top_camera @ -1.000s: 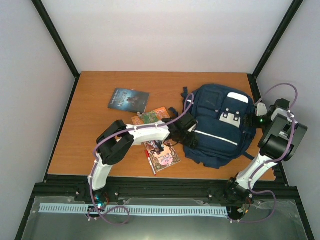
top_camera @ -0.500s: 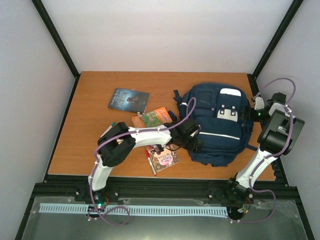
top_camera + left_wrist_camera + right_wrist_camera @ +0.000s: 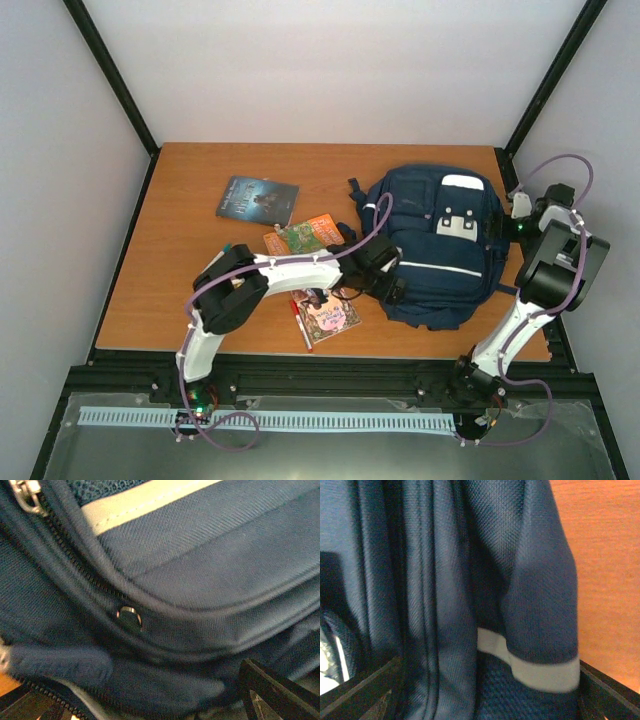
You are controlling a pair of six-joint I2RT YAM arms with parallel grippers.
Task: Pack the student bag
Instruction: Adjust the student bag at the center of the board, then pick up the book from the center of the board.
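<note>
1. Nearest you, a pink illustrated booklet (image 3: 328, 318) lay on the brown wooden desk (image 3: 180, 270).
2. Your left jaws stood wide open against the near-left edge of the large navy striped fabric student bag (image 3: 440, 250), which lay on the desk's right half.
3. Your right jaws gaped wide, bag fabric between them, at its right side.

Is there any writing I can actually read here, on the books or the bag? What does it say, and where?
On the dark book: pale title lettering, too small and blurred to read.
On the orange and green book: print too small to read.
On the pink book: cover print too blurred to read.
On the student bag: white patches, no readable text.
Nothing can be quoted.
</note>
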